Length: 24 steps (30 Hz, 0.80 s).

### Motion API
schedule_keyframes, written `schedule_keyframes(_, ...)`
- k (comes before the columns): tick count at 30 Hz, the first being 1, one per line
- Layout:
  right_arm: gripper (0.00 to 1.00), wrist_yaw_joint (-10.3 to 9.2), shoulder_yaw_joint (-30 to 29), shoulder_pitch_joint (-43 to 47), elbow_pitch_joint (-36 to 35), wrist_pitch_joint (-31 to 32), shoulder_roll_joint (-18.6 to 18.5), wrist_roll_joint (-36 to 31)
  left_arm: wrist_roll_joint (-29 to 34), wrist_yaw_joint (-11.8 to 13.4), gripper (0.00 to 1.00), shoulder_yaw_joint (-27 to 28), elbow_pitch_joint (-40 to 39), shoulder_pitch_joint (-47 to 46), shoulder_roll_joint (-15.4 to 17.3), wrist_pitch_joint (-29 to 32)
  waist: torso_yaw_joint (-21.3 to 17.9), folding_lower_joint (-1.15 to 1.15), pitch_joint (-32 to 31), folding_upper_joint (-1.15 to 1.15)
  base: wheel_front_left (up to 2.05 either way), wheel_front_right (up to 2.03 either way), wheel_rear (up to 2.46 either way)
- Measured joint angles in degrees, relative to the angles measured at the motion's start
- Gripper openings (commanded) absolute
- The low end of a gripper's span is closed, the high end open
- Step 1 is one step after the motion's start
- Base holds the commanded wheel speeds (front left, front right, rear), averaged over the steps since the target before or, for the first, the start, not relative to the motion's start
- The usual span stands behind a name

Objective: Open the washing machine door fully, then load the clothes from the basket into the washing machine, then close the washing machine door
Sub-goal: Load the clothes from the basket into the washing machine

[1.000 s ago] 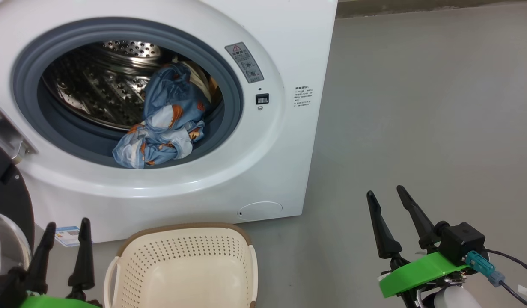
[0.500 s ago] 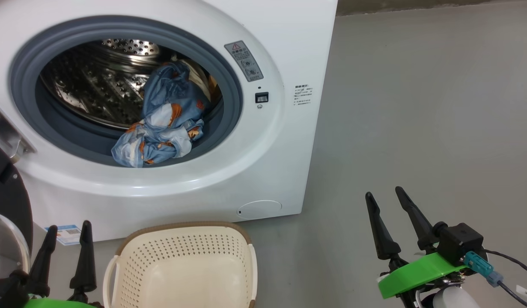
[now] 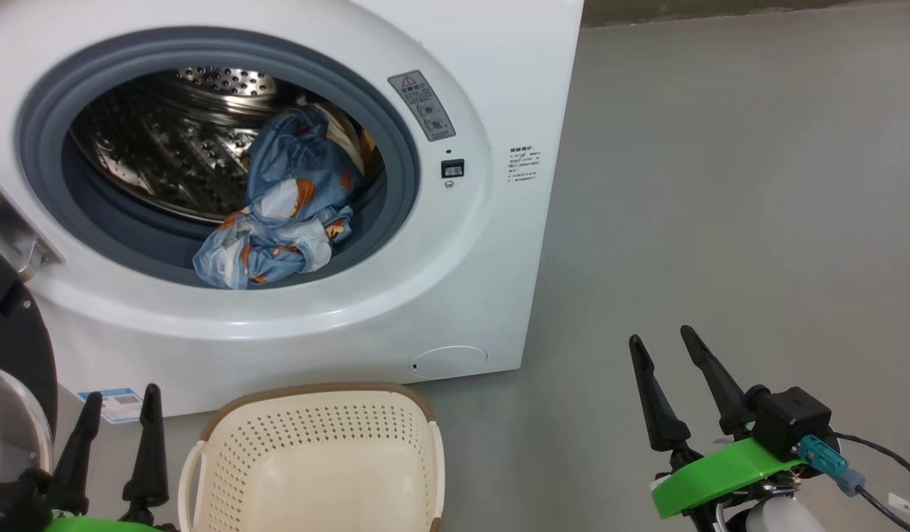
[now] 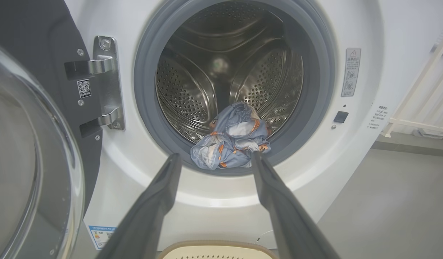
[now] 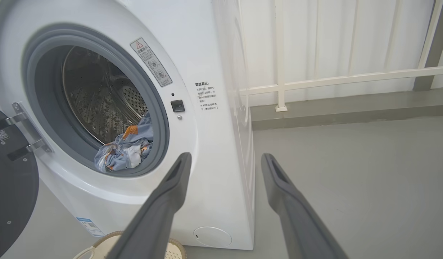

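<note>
Little has shifted, both arms dipping slightly: left gripper (image 3: 122,393) and right gripper (image 3: 660,336) hang wide open, holding nothing, well below the crumpled soft blue clothes (image 3: 277,214) at the perforated steel mouth of the washing machine (image 3: 455,295), higher than the perforated cream basket (image 3: 314,389).

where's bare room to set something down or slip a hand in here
Widest free patch: the grey floor right of the washing machine, back to the kerb. Inside, the drum is bare on its left; the clothes sit lower right in its mouth. Crowded: the front, where the basket stands near the base and the open door fills the left.
</note>
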Motion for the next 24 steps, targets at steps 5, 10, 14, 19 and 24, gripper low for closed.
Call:
schedule_keyframes(5,1.00,0.00,0.1,0.0,0.2,0.0,0.0,0.0,0.0,-0.1,1.00,-0.1,0.4,0.0,0.0,0.0,0.0,0.00,0.0,0.00,0.00,0.00,0.00)
schedule_keyframes(10,1.00,0.00,0.1,0.0,0.3,0.0,0.0,0.0,0.0,-0.3,1.00,-0.2,0.4,-0.1,0.0,0.0,0.0,0.00,0.1,0.00,0.00,0.00,0.00)
schedule_keyframes(14,1.00,0.00,0.2,0.0,0.3,0.0,0.0,0.0,0.0,-0.3,1.00,-0.3,0.4,-0.1,0.0,0.0,0.0,0.00,0.4,0.00,0.00,0.00,0.00)
schedule_keyframes(19,1.00,0.00,0.4,0.0,-0.3,0.0,0.0,0.0,-0.3,-0.6,1.00,-1.7,0.5,-1.4,0.4,1.2,-0.5,0.00,1.4,0.00,0.00,0.00,0.00)
schedule_keyframes(24,1.00,0.00,1.2,0.0,-1.5,0.0,0.0,0.0,-2.2,-1.0,1.00,-3.5,2.4,-6.0,1.7,4.7,-1.2,0.00,3.1,0.00,0.00,0.00,0.00)
